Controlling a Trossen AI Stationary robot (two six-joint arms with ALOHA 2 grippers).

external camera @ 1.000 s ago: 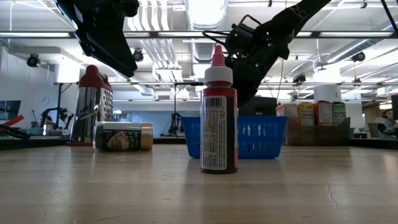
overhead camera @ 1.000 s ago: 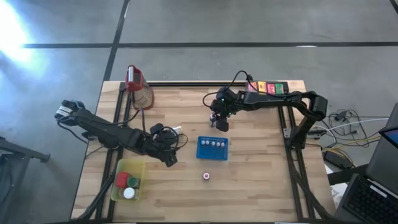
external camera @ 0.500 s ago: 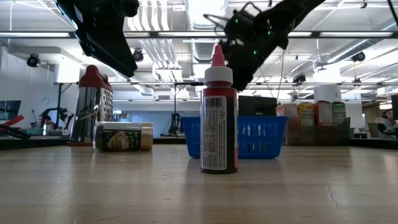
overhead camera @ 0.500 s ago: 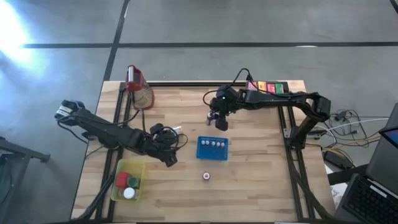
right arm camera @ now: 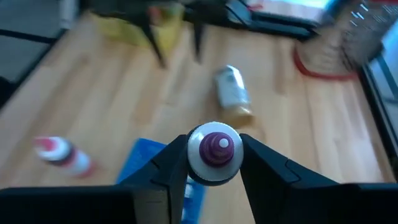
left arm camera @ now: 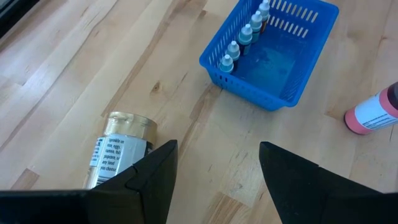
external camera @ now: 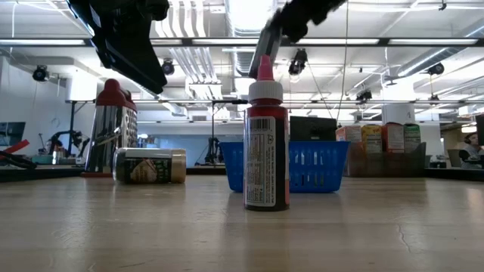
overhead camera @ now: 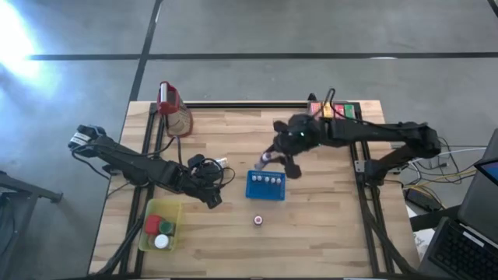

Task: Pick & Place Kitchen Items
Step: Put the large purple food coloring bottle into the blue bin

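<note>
My right gripper point(right arm camera: 214, 163) hangs high over the far edge of the blue tray point(overhead camera: 266, 187) and is shut on a small bottle point(right arm camera: 215, 152) with a white cap and a purple tip. In the tray, several small white-capped bottles point(left arm camera: 244, 37) stand in a row. A red bottle point(external camera: 266, 143) stands upright on the table, nearer than the tray. A gold-lidded jar point(left arm camera: 121, 152) lies on its side left of the tray. My left gripper point(left arm camera: 217, 180) hovers open above and beside the jar, touching nothing. My right gripper pinches the small bottle between its two fingers, one on each side of the white cap point(right arm camera: 198, 163). The purple tip faces back toward the wrist. The bottle is lifted clear of the table and the tray. Its body is hidden behind the cap.
A yellow bin point(overhead camera: 148, 237) with red, green and white lids sits at the near left. A tall box grater with a red top point(overhead camera: 173, 109) stands at the far left. Cartons point(overhead camera: 336, 110) line the far right edge.
My right gripper has risen steeply, most of it in the last half second. It has swung a little toward the table's near edge, to the blue tray's far side, and rolled somewhat. The left arm has kept still.
</note>
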